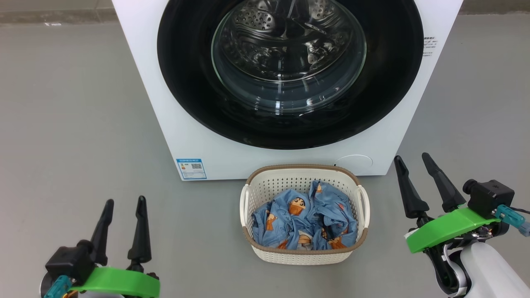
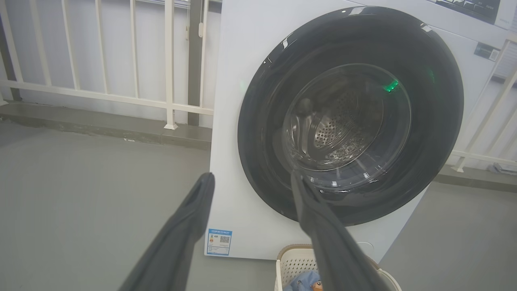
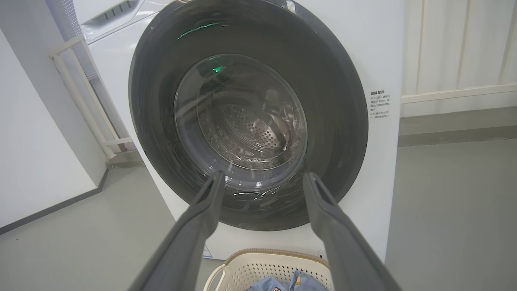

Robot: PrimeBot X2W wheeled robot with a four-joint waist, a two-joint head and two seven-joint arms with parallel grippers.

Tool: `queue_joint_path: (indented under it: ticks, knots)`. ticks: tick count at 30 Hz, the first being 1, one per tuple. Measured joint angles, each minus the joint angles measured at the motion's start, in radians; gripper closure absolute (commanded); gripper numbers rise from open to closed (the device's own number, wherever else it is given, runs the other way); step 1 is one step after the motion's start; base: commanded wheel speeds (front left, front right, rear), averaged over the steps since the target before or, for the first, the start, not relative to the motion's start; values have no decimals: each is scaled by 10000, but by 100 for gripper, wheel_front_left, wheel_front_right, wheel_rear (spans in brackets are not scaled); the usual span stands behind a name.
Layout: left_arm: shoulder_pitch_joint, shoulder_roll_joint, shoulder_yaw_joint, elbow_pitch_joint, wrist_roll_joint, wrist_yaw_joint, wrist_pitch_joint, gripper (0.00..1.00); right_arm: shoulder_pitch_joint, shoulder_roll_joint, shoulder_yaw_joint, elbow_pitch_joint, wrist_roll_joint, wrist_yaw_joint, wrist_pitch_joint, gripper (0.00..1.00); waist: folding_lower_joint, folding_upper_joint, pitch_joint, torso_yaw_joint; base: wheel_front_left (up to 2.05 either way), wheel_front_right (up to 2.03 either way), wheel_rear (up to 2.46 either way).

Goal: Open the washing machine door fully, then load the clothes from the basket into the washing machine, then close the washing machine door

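Head view: washing machine door point(image 1: 186, 82) shut, clothes point(image 1: 306, 219) in basket point(image 1: 298, 257)

Basket sits on floor point(image 1: 83, 124) just in front of washing machine point(image 1: 256, 159). Left claw point(image 1: 125, 200) and right claw point(image 1: 411, 156) both wide open, empty, either side of basket.

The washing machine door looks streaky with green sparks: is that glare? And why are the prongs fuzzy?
Likely reflections: left wrist view, green glint on the washing machine door; right wrist view, another glint plus pale streaks; the left claw and right claw look soft, being close.
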Motion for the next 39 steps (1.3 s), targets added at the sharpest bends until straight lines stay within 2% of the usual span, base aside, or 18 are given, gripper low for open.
queue_joint_path:
  ticks: [39]
  knots:
    - [-114, -4, 186, 109, -48, 88, 0, 0, 0, 104, -190, 251, -278, 2, 0, 0, 0, 0, -41, 12, 1, 1, -1]
